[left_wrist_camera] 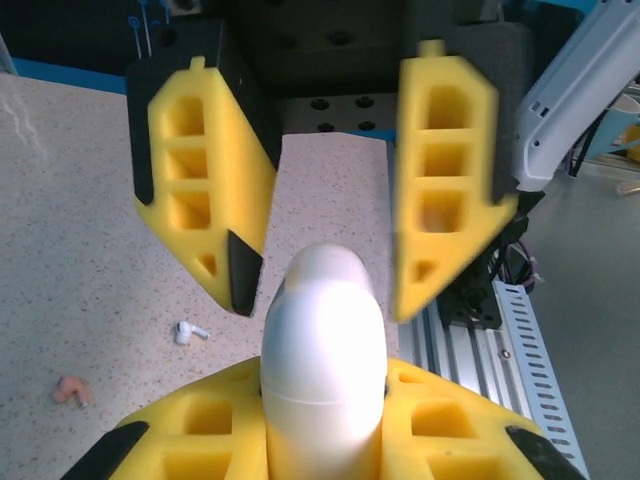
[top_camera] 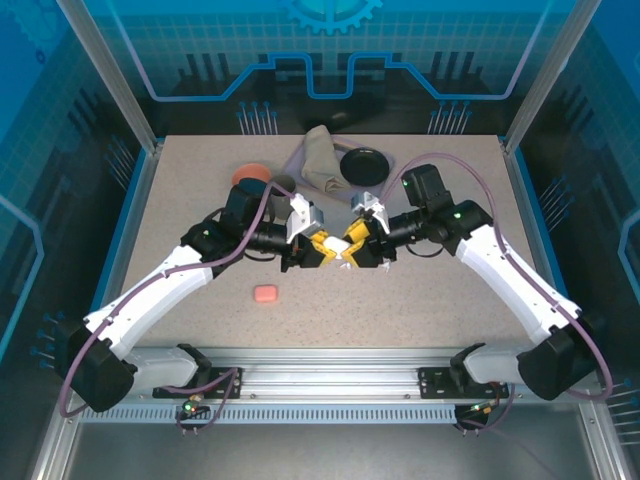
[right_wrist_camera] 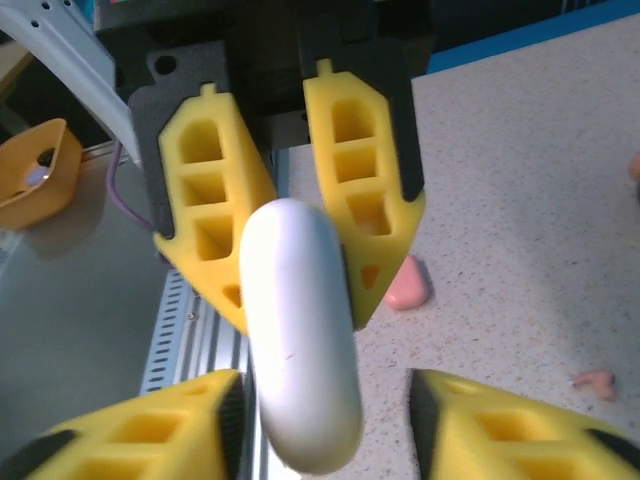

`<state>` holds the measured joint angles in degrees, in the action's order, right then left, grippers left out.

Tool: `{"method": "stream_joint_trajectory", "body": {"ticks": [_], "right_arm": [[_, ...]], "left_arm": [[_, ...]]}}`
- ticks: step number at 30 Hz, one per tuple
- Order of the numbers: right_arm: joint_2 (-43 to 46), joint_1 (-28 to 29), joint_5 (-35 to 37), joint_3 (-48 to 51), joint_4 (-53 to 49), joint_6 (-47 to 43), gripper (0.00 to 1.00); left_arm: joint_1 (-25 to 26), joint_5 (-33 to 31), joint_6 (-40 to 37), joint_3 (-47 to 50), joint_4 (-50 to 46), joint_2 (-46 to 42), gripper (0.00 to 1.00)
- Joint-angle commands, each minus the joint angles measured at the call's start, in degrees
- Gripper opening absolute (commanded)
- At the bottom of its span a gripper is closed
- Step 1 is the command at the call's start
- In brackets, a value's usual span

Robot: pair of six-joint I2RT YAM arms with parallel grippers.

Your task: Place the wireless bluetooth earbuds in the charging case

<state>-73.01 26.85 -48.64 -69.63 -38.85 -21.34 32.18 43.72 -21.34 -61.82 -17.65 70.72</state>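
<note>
Pinching the white case (left_wrist_camera: 325, 320) across its lower half, the left hand (left_wrist_camera: 322, 390) has its yellow fingers pressed tight against the shell. It holds the case in mid-air above the counter (left_wrist_camera: 80, 200), at the centre where the two arms meet. The right hand (right_wrist_camera: 320, 410) faces it with fingers spread, one to each side of the case's rounded end; neither appears to touch it in the wrist views. The case looks shut. A white earbud (left_wrist_camera: 188, 331) and a pink earbud (left_wrist_camera: 70, 390) lie loose on the counter off to one side, well apart from the case. A pink case (top_camera: 264, 294) sits on the counter nearer the arm bases.

The white case is probably a light, hard, glossy shell, rounded all over, so it could squirt out of a pinch near either end. A hold across the broad flanks below the lid seam seems safest, leaving the lid free to swing. The earbuds look tiny, light and hard and would likely skid under a nudge. Closing on the stem or squarely on the bulb looks wisest.
</note>
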Motion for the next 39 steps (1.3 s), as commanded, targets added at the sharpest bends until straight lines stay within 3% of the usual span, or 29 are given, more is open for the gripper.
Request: {"method": "stream_joint_trajectory", "body": {"ticks": [1, 8, 9, 13, 18, 25, 31, 39], "right_arm": [[6.44, -1.79, 3.14, 3.29, 5.10, 3.42, 0.67], [20.61, -4.13, 10.17, 18.78, 24.67, 12.46, 0.99], [22.86, -4.01, 11.06, 23.03, 28.73, 13.70, 1.00], [30.17, -2.42, 15.03, 33.25, 40.67, 13.26, 1.00], [34.70, 2.00, 19.93, 38.96, 44.92, 7.10, 1.00], [31.62, 7.58, 23.98, 35.86, 39.39, 0.51, 1.00], [27.14, 9.75, 27.67, 32.62, 39.93, -3.03, 0.99], [21.38, 10.03, 28.49, 28.09, 40.34, -6.08, 0.87]], "left_arm": [[0.47, -1.08, -0.62, 1.65, 4.18, -1.72, 0.06], [0.70, -3.07, -1.85, 10.88, 18.74, -4.35, 0.02], [0.69, -2.81, -1.93, 12.16, 20.94, -4.59, 0.01], [0.73, -2.00, -0.51, 14.95, 26.89, -4.36, 0.00], [0.82, -4.44, 4.35, 20.95, 39.59, -2.67, 0.00], [1.28, -6.87, 8.93, 27.65, 51.84, -0.85, 0.00], [1.54, -7.32, 9.91, 29.55, 54.07, -1.02, 0.00], [1.63, -7.69, 10.39, 29.79, 53.51, -1.42, 0.00]]}}
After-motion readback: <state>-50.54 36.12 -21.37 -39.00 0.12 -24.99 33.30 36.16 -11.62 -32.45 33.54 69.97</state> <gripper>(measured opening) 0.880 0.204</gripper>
